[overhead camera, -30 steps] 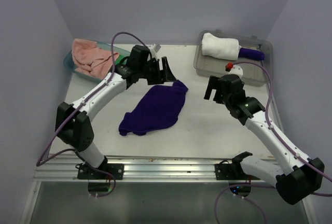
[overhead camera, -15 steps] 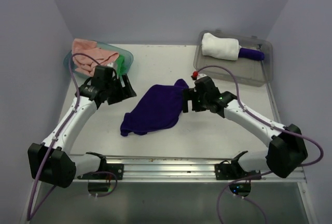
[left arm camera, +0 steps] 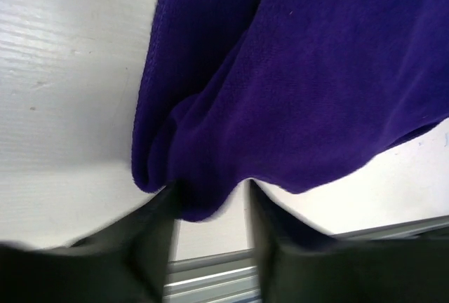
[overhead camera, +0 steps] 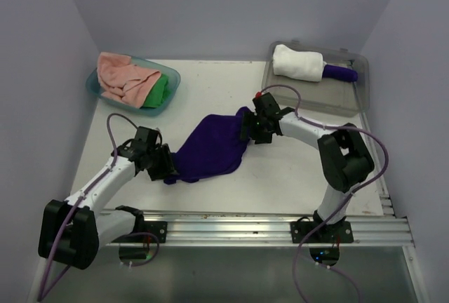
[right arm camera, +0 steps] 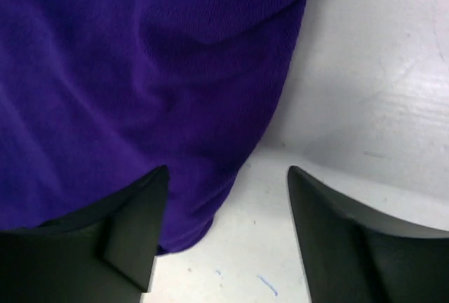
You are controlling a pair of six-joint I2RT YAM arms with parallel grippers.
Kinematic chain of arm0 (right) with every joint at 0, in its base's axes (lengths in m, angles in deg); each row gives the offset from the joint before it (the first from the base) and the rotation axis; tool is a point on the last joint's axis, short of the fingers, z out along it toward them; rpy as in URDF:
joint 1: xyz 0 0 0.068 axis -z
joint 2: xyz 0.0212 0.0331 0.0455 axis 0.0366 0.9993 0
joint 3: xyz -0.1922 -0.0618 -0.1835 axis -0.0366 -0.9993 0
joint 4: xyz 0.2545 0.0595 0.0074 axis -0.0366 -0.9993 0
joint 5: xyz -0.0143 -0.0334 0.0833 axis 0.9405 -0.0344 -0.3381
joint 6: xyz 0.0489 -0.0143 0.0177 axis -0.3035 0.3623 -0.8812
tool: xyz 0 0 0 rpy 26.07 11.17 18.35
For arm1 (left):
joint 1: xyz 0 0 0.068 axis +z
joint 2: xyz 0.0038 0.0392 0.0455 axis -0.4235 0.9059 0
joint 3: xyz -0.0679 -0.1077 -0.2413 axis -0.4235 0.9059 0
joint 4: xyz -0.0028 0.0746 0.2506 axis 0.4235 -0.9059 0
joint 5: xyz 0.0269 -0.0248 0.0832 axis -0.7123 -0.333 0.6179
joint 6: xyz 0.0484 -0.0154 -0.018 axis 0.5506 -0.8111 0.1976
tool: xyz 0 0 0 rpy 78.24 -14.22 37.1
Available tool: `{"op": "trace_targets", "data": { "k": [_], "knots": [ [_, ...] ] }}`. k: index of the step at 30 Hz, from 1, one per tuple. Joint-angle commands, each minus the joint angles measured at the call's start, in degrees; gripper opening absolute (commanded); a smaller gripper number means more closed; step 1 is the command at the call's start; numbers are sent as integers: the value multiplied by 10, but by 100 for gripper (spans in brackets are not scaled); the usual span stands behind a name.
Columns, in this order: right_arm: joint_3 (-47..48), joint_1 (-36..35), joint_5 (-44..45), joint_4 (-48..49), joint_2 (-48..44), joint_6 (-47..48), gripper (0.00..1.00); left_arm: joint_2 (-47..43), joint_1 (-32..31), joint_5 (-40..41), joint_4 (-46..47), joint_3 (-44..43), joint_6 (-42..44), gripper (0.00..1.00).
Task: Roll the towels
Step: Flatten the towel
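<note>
**Both hands at the dark purple towel, one at each end**

The dark purple towel (overhead camera: 210, 150) lies loosely spread and crumpled in the middle of the bench (overhead camera: 210, 82). It runs slantwise from near left to far right.

The left hand (left arm camera: 212, 189) is low at the near-left corner. A folded lobe of cloth sits between its fingers (left arm camera: 151, 247), but I cannot tell whether they pinch it.

The right hand (right arm camera: 228, 171) is at the far-right end with its fingers wide. One is over the towel's edge and the other over bare bench, and it holds nothing.

The salmon pink towel (overhead camera: 121, 77) and the bright green towel (overhead camera: 158, 91) lie bunched in the teal tub (overhead camera: 95, 87) at far left. The white towel (overhead camera: 297, 62) lies rolled in the clear tray (overhead camera: 309, 96) at far right.
</note>
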Motion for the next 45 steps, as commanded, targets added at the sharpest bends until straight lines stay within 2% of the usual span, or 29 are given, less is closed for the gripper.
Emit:
{"op": "trace_targets", "data": {
  "k": [1, 3, 4, 6, 8, 9, 11, 13, 19, 21, 24, 27, 28, 31, 32, 33, 34, 35, 36, 37, 39, 41, 45],
  "knots": [
    [36, -3, -29, 20, 32, -27, 66, 13, -2, -29, 64, 21, -11, 39],
    [37, -3, -27, 33, 34, -32, 50, 18, -2, -19, 58, 10, -4, 24],
    [35, -3, -27, 38, 34, -33, 34, 18, -2, -14, 53, 1, -1, 12],
    [39, -3, -27, 53, 32, -37, 23, 20, -2, 0, 38, -33, 9, 0],
    [64, -2, -29, 53, 35, -35, 4, 27, -3, 11, 23, -66, 17, 0],
    [80, 1, -29, 37, 40, -32, 0, 30, -2, 17, 13, -105, 27, 0],
    [132, 11, -25, 15, 42, -23, 0, 38, -2, 29, -2, -151, 36, 0],
    [161, 20, -17, -6, 30, -18, 0, 49, -2, 53, -28, -232, 54, 0],
    [262, 51, 24, -54, -88, 11, 0, 65, 8, 123, -99, -478, 91, 0],
    [262, 51, 57, -64, -149, 22, 0, 65, 10, 133, -118, -547, 101, 0],
    [211, 50, 88, -48, -238, 22, 0, 55, 9, 105, -115, -583, 111, 0],
    [139, 50, 134, -61, -318, 22, 0, 29, 10, 70, -105, -562, 110, 0],
    [92, 51, 153, -66, -334, 22, 0, 18, 9, 60, -100, -544, 108, 0],
    [-5, 50, 223, -89, -385, 18, 0, -32, 9, 6, -55, -421, 92, 0],
    [-25, 51, 240, -98, -391, 18, 0, -42, 9, -10, -28, -344, 84, 13],
    [-43, 52, 255, -113, -392, 19, 0, -49, 9, -56, -13, -305, 74, 54],
    [-70, 52, 273, -119, -387, 21, 20, -55, 9, -79, 0, -270, 68, 65],
    [-80, 55, 279, -133, -380, 24, 38, -55, 9, -91, 7, -219, 61, 70],
    [-86, 56, 285, -144, -375, 23, 63, -52, 9, -99, 6, -202, 61, 75],
    [-90, 57, 292, -152, -366, 20, 72, -51, 9, -93, 2, -194, 61, 79],
    [-94, 59, 296, -153, -367, 19, 82, -50, 9, -45, -20, -199, 68, 79],
    [-92, 58, 275, -143, -372, 26, 82, -41, 9, -4, -42, -227, 73, 80],
    [-80, 58, 235, -127, -360, 32, 82, 3, 9, 66, -47, -247, 75, 74]
  ]
}}
